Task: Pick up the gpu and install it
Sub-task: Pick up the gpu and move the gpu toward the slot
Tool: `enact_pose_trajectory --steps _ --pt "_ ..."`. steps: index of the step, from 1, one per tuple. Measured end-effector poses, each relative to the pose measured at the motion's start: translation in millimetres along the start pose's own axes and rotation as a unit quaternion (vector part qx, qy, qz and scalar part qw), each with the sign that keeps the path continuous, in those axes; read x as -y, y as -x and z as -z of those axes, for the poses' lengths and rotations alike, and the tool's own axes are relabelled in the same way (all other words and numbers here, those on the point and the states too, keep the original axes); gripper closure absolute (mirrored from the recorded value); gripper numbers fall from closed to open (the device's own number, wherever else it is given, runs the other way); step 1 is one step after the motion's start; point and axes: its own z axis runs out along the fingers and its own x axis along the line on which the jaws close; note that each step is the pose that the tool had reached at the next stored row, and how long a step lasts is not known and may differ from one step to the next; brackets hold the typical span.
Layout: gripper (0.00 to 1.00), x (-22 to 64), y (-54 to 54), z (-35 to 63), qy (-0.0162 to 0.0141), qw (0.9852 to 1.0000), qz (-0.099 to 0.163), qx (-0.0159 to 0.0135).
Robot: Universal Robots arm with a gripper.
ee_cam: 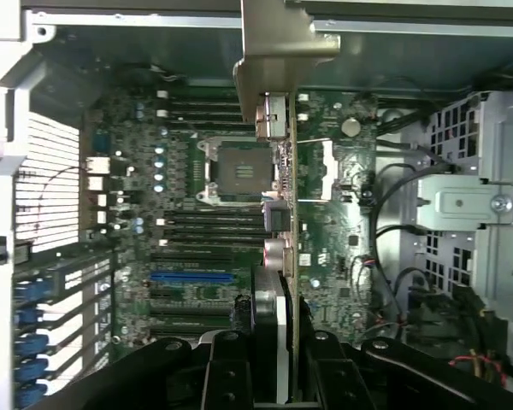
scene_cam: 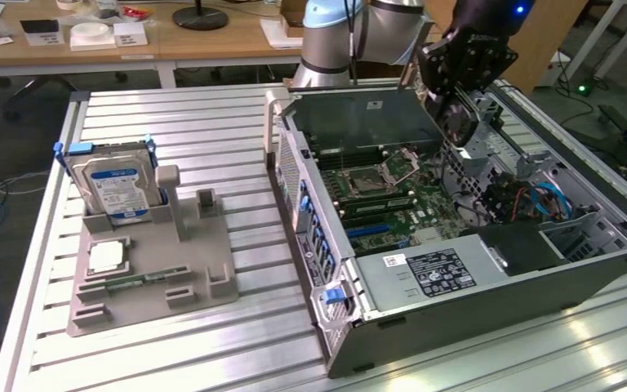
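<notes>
My gripper (scene_cam: 464, 77) hangs over the open computer case (scene_cam: 488, 294), shut on the gpu (scene_cam: 457, 121). The gpu is a dark card held on edge, its round fan facing the exterior view's left, above the far part of the motherboard (scene_cam: 390, 200). In the wrist view I see the gpu (ee_cam: 288, 171) edge-on, its pale metal bracket (ee_cam: 278, 47) at the end away from the gripper (ee_cam: 280, 350). The black fingers (ee_cam: 265, 316) clamp it from both sides. Below it lie the processor socket (ee_cam: 239, 171) and a blue slot (ee_cam: 192, 277). The card is not touching the board.
A grey fixture (scene_cam: 199, 282) at the exterior view's left holds a silver hard drive with a blue label (scene_cam: 117, 184), a processor chip (scene_cam: 107, 257) and a green memory stick (scene_cam: 140, 282). Inside the case are the power supply (scene_cam: 433, 273), blue cables (scene_cam: 548, 200) and a drive cage (ee_cam: 462, 205).
</notes>
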Motion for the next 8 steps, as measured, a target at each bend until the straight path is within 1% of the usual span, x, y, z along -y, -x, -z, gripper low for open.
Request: enact_pose_trajectory --steps 2,3,8 --pt "0.72 -0.1 7.5 -0.7 0.0 1.0 0.0 0.0" --pt "0.72 -0.2 9.5 -0.9 0.0 1.0 0.0 0.0" --pt "0.72 -0.1 9.7 -1.0 0.0 1.0 0.0 0.0"
